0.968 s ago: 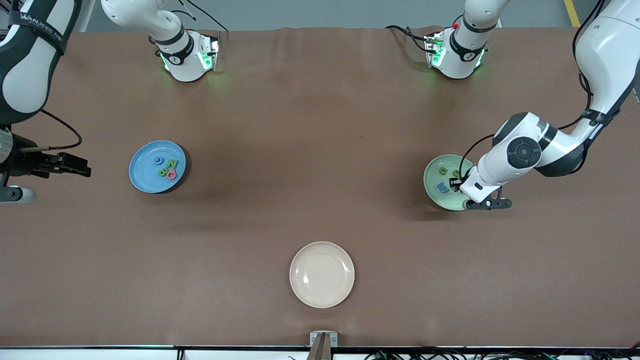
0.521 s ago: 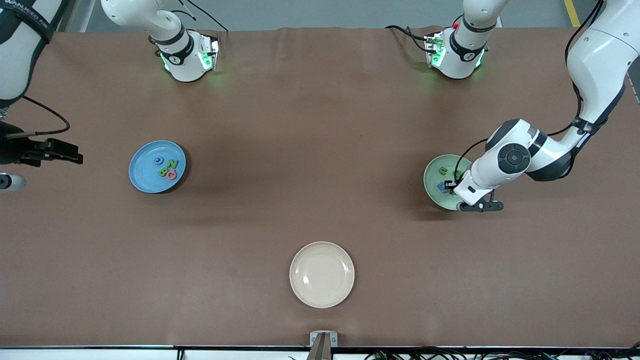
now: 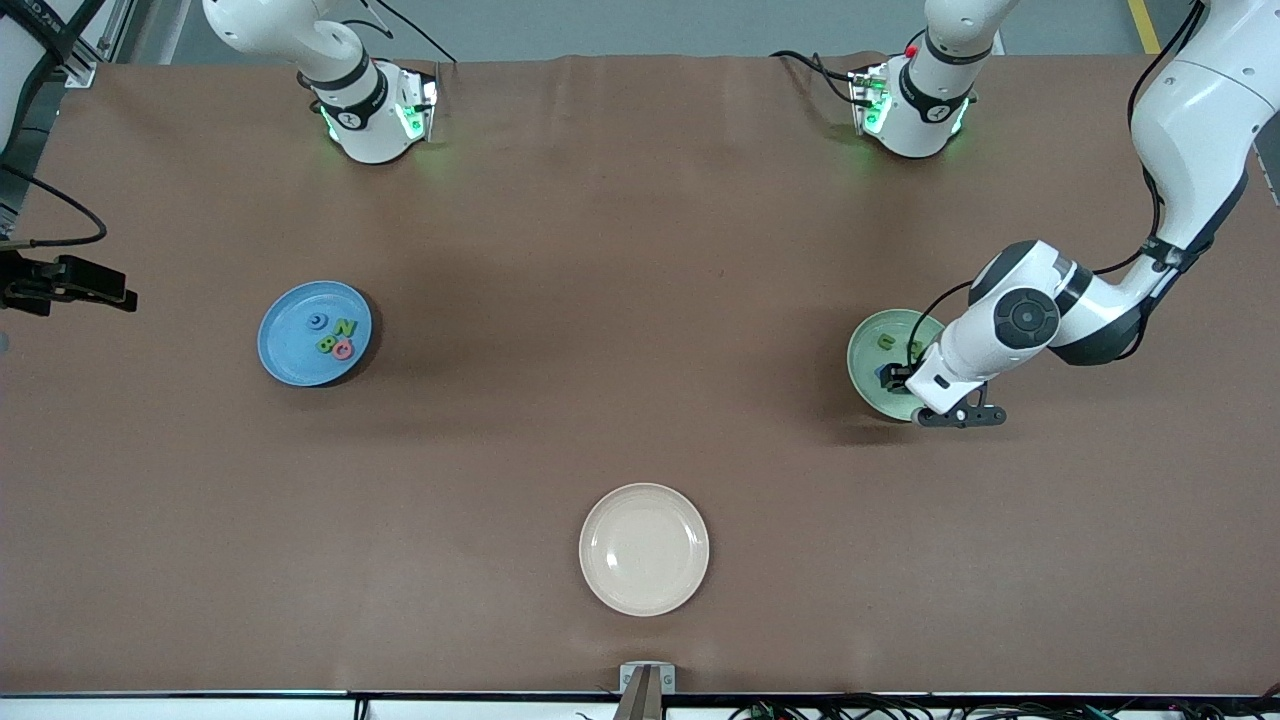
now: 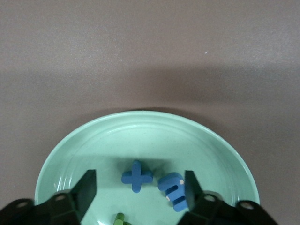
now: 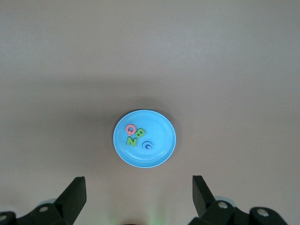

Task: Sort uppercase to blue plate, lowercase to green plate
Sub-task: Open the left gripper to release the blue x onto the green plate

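Sorting looks all but finished. On the blue plate (image 3: 314, 333), toward the right arm's end of the table, lie the pink Q (image 5: 131, 128), green B (image 5: 139, 133), green N (image 5: 131, 141) and the blue ring-shaped letter (image 5: 147, 146).

The left gripper (image 4: 139, 193) sits low over the green plate (image 4: 75, 154) with its jaws spread apart and nothing between them. The blue x (image 4: 137, 176) lies flat on the plate just under the gap, beside the blue three-pronged letter (image 4: 174, 190); a green letter (image 4: 120, 218) shows at the edge.

The right gripper (image 5: 138, 197) waits high up, fingers wide and empty.

The cream plate (image 3: 644, 548) holds nothing. Next, the left arm probably only needs to lift straight clear without brushing the letters.
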Robot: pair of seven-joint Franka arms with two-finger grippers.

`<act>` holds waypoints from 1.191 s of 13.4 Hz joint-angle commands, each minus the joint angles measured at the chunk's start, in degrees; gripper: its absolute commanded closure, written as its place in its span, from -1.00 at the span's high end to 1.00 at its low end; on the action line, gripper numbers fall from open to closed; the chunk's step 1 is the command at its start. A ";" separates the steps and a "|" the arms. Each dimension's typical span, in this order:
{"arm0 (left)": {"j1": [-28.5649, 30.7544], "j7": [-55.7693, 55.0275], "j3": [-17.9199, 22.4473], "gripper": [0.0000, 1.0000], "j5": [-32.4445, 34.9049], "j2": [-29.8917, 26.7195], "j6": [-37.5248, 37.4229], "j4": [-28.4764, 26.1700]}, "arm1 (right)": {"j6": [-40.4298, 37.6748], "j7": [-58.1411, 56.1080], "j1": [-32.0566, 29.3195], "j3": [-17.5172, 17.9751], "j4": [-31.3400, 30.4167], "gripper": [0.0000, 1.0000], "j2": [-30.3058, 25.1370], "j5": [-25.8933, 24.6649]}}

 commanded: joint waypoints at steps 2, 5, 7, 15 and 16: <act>-0.56 -0.28 0.42 0.99 0.69 -1.02 0.07 0.68 | -0.68 -0.48 2.21 -1.14 -0.93 1.00 -1.06 0.47; -0.38 -0.19 0.42 0.99 0.60 -1.02 -0.02 0.95 | -0.94 -0.66 -1.98 2.79 -0.76 1.00 -1.24 0.47; -0.47 -0.02 0.42 0.99 0.60 -1.02 -0.11 1.21 | -1.12 -0.57 -3.32 5.00 0.03 1.00 -2.29 0.03; -4.77 20.25 5.95 0.98 -21.68 -11.02 -1.16 1.75 | 0.02 0.22 -21.05 29.84 3.37 1.00 -9.75 -10.32; -5.13 24.64 7.09 0.98 -26.42 -13.04 -1.16 1.22 | 0.81 1.44 -23.42 33.97 3.11 1.00 -11.16 -12.60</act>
